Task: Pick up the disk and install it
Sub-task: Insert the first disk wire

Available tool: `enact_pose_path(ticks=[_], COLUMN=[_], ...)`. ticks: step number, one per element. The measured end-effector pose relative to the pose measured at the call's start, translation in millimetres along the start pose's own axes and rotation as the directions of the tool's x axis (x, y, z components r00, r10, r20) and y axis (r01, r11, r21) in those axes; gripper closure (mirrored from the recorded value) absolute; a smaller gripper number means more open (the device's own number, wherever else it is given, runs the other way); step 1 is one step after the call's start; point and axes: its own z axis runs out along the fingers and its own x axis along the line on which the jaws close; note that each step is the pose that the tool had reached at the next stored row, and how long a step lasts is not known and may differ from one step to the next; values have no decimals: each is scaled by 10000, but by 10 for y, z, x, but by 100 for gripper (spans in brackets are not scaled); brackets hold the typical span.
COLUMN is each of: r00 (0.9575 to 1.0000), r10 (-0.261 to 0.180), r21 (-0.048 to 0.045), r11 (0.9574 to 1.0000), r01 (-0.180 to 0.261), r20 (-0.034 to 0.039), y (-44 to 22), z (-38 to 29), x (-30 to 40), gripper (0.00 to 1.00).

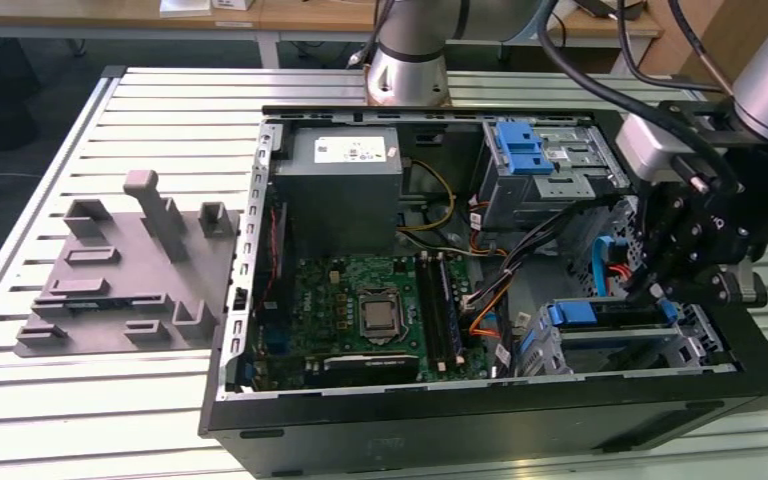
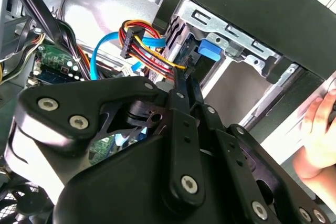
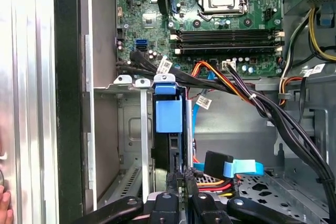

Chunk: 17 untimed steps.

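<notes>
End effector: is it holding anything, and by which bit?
The end effector seems to pinch the disk by its thin near edge, with the disk standing in its bay.

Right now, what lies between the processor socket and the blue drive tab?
In the first wrist view: the memory slots, then a bundle of black and orange cables.

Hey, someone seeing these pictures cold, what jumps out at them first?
The open computer case on the slatted table, its green motherboard bare in the middle. Next, the black hand lowered into the drive bay at the exterior view's right, at the blue-railed disk standing on edge in the cage. A person's fingers are at the table beside the case.
</notes>
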Motion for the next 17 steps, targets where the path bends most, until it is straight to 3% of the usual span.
enact_pose_path(ticks=[17], r00=[10000], r10=[46], r21=[-3], r11=[10000], r01=[-46], r20=[4], y=[0], z=[30], x=[-1], gripper=[83])
